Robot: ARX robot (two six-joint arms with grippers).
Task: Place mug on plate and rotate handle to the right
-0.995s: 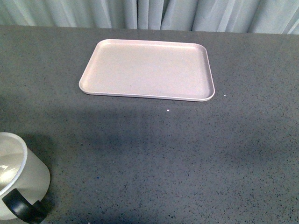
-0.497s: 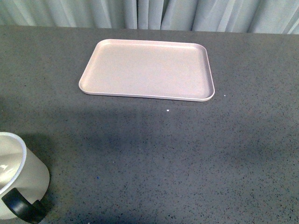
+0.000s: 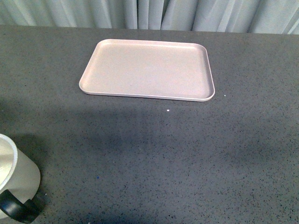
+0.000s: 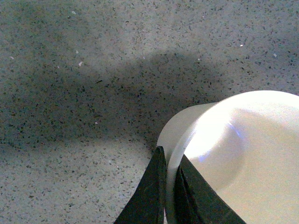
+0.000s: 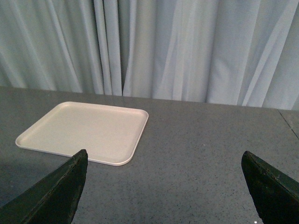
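Note:
The white mug [image 3: 16, 179] shows at the bottom left corner of the front view, partly cut off, with its black handle [image 3: 16, 210] toward the near side. The smiley face is not visible. In the left wrist view my left gripper [image 4: 170, 186] is shut on the mug's rim [image 4: 233, 154], one finger outside and one inside the wall. The pale pink plate [image 3: 147, 70] lies empty at the far middle of the table and also shows in the right wrist view [image 5: 84, 130]. My right gripper [image 5: 163, 186] is open and empty, above the table to the right of the plate.
The table is a dark grey speckled surface [image 3: 187, 149]. Pale curtains [image 3: 149, 14] hang along its far edge. Neither arm shows in the front view.
The mug has moved left and toward the near edge of the front view, so less of it shows. The plate has not moved.

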